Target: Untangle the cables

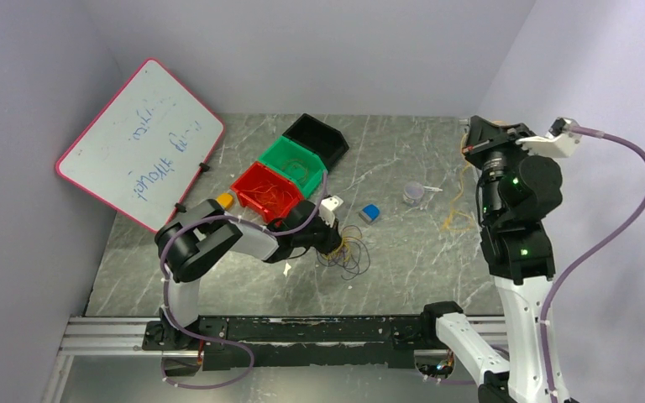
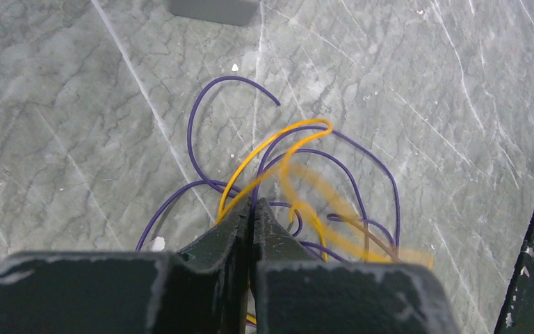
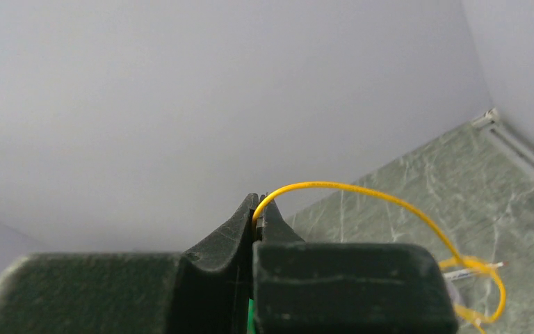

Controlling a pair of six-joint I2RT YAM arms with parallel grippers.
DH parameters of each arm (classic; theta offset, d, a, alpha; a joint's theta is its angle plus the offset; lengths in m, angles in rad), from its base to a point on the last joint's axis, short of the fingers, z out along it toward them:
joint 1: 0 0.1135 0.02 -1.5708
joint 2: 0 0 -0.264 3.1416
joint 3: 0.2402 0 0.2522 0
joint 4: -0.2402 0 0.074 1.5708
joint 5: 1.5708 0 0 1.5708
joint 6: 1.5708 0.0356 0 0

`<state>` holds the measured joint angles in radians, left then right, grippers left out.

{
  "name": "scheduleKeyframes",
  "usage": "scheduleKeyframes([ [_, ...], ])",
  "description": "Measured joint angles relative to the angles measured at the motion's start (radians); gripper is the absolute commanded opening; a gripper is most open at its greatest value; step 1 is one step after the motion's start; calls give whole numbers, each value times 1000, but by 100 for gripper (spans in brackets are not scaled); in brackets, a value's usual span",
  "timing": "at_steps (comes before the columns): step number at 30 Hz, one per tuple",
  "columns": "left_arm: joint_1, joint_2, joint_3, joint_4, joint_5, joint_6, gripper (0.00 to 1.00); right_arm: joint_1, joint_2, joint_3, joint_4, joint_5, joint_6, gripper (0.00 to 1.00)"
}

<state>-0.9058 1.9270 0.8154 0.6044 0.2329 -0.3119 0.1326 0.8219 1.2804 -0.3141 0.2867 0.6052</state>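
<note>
Orange cable point(image 2: 313, 124) between left jaws | yellow cable point(image 3: 320, 184) between right jaws

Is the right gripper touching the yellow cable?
Touching. The right wrist view shows the yellow cable pinched between the tips of the shut right gripper.

Red bin point(image 1: 262, 190) sits beside green bin point(image 1: 292, 164), near whiteboard point(image 1: 140, 141).

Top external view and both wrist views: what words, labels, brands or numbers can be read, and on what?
Whiteboard: blue handwriting in two tilted lines, too small and blurred to read.
Nothing else in any view carries legible text.
</note>
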Motion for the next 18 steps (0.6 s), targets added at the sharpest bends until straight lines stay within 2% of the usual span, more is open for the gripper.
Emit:
scheduleKeyframes([
  [3,-2,-3,-8,10,-7,-7,8,0,-5,37,-13,26,-44,0],
  [5,-3,-8,-13,8,-14,-10,12,0,-10,55,-24,36,-71,0],
  [7,-6,-20,-17,-7,-26,-10,22,0,-9,71,-39,35,-90,0],
  [9,-10,-43,-23,-39,-39,-9,38,0,-6,82,-56,27,-106,0],
  [11,-12,-74,-27,-82,-56,-3,50,0,-4,83,-67,16,-118,0],
  [14,-14,-139,-31,-173,-86,5,63,-1,4,83,-85,-3,-135,0],
  [15,-14,-166,-31,-204,-97,8,67,-1,8,83,-90,-12,-141,0],
  [18,-15,-238,-29,-264,-127,16,70,-1,29,85,-102,-44,-159,0],
])
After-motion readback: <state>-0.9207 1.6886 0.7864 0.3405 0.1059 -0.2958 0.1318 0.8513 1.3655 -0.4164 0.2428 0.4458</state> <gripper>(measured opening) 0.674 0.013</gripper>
